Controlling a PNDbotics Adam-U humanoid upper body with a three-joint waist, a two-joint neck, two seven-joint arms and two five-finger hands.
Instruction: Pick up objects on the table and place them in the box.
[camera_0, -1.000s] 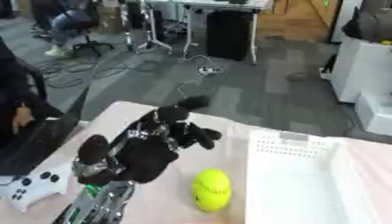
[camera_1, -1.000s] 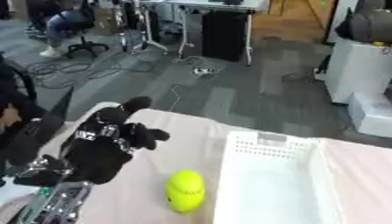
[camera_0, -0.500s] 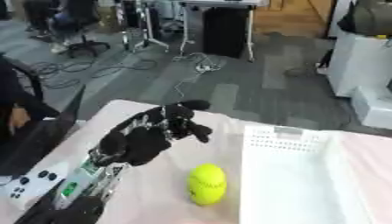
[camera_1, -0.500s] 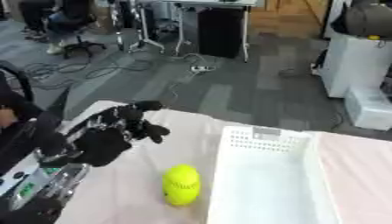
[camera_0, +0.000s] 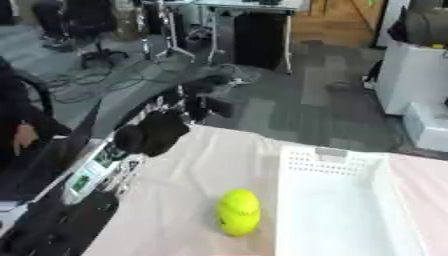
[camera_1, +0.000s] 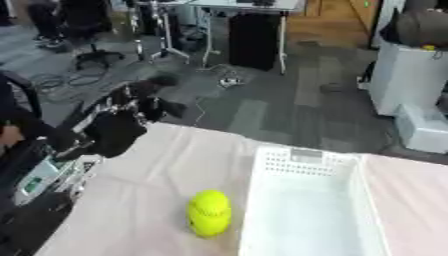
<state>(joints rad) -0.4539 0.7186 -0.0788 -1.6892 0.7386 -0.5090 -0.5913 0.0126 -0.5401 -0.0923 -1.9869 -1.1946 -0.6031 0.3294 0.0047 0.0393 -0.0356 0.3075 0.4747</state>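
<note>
A yellow-green ball (camera_0: 238, 211) lies on the pale table, close to the left wall of the white slotted box (camera_0: 339, 210). My left hand (camera_0: 166, 122) is black and raised above the table's far left edge, well up and left of the ball. Its fingers (camera_0: 203, 89) are stretched out and hold nothing. In the right eye view the same hand (camera_1: 120, 125) hangs over the table corner, apart from the ball (camera_1: 209, 212). The box (camera_1: 311, 210) looks bare inside. My right hand shows in neither view.
The pale pink table (camera_0: 184, 185) ends near the left, where dark equipment and a laptop (camera_0: 48, 165) sit. Beyond the far edge lie grey floor, cables, desks and a white cabinet (camera_0: 420, 80).
My left hand has moved forward towards the table's far edge, away from the ball. The camera view has also shifted. The ball stays beside the box.
</note>
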